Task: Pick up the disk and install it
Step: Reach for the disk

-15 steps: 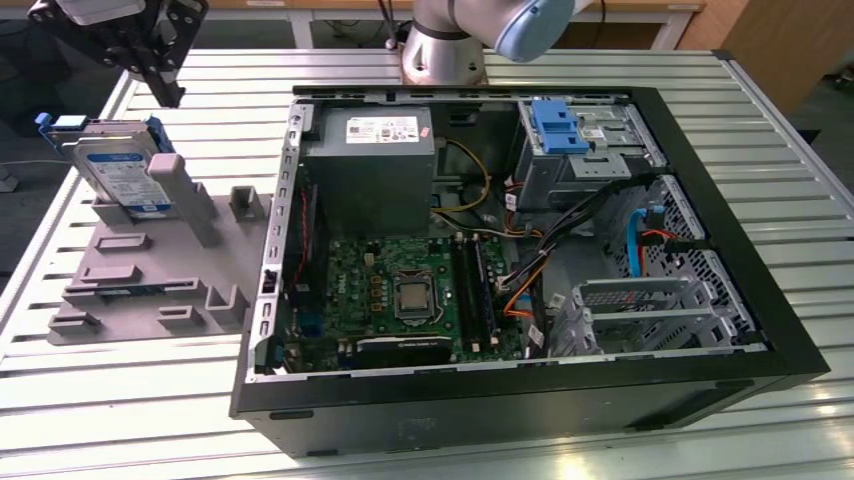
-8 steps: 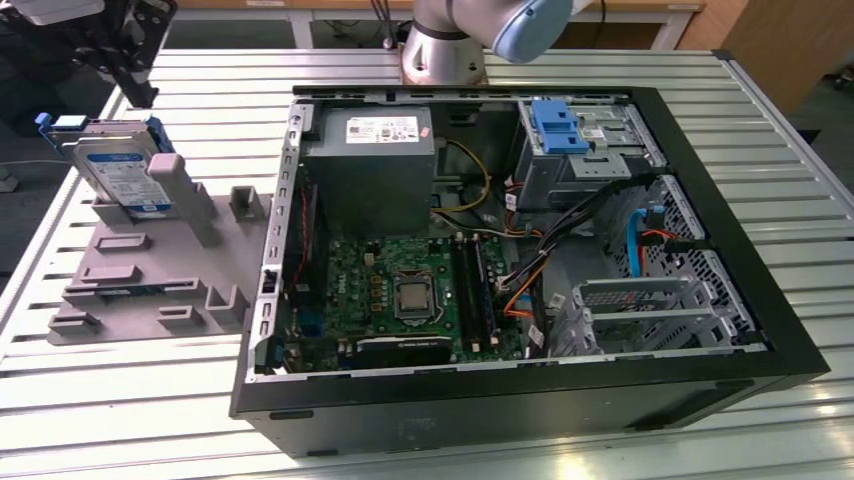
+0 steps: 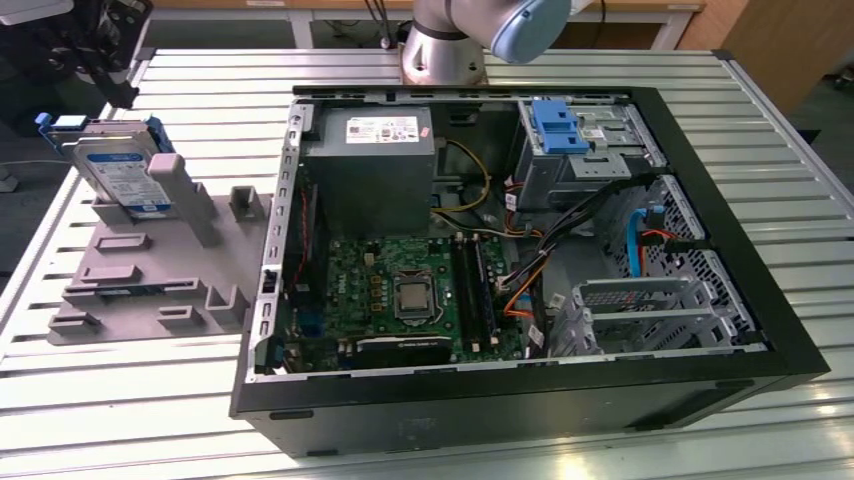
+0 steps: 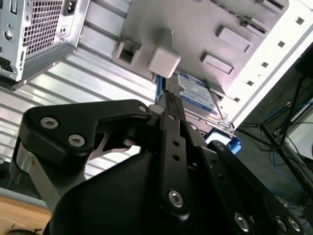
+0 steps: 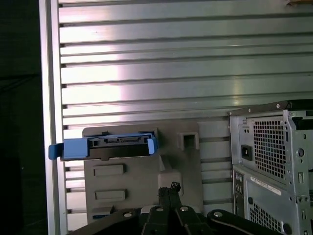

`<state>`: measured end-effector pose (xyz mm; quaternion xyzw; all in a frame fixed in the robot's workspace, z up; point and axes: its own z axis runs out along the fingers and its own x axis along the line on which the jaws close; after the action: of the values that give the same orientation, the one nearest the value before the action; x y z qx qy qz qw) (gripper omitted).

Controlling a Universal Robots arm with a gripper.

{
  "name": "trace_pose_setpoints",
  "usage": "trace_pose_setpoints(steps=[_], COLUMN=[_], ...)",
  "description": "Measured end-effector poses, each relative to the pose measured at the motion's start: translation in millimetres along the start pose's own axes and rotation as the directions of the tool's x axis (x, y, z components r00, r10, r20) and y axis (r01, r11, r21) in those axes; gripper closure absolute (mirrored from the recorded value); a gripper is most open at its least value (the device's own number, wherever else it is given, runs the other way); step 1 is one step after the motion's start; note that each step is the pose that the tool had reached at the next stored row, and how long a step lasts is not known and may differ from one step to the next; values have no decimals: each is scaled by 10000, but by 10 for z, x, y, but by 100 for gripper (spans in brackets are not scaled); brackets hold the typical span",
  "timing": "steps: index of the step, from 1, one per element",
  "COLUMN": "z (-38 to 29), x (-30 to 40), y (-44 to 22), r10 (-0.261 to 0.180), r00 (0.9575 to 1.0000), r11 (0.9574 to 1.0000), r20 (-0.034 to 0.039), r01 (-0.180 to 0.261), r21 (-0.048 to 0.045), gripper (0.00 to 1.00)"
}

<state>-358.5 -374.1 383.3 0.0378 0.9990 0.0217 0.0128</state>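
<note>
The disk (image 3: 123,175) stands on edge in the grey fixture block (image 3: 147,270) at the exterior view's left, a silver drive with a white-and-blue label in a blue carrier frame. My gripper (image 3: 120,95) hangs just above it, apart from it. In both wrist views the fingers meet, shut with nothing between them. The first wrist view shows the gripper (image 5: 168,187) a short way from the disk (image 5: 105,147), seen edge-on. In the second wrist view the gripper (image 4: 168,100) points at the disk's label (image 4: 198,95) beside a fixture post (image 4: 164,61).
An open black computer case (image 3: 534,405) lies on the slatted metal table (image 3: 134,400), with motherboard, power supply and cables inside. A blue bracket (image 3: 554,125) sits in its far bay and a metal drive cage (image 3: 654,310) nearer. The case's rear panel (image 5: 269,161) stands near the fixture.
</note>
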Motion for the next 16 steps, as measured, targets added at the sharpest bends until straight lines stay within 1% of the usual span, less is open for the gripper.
trace_pose_setpoints(steps=[2, 10, 16], z=[-1, -1, 0], x=[16, 39, 76], y=[-1, -2, 39], r10=[0, 1, 0], r00=[10000, 10000, 10000], r11=[10000, 10000, 10000], r20=[0, 0, 0], r01=[0, -1, 0], r21=[0, 0, 0], gripper=[89, 89, 89])
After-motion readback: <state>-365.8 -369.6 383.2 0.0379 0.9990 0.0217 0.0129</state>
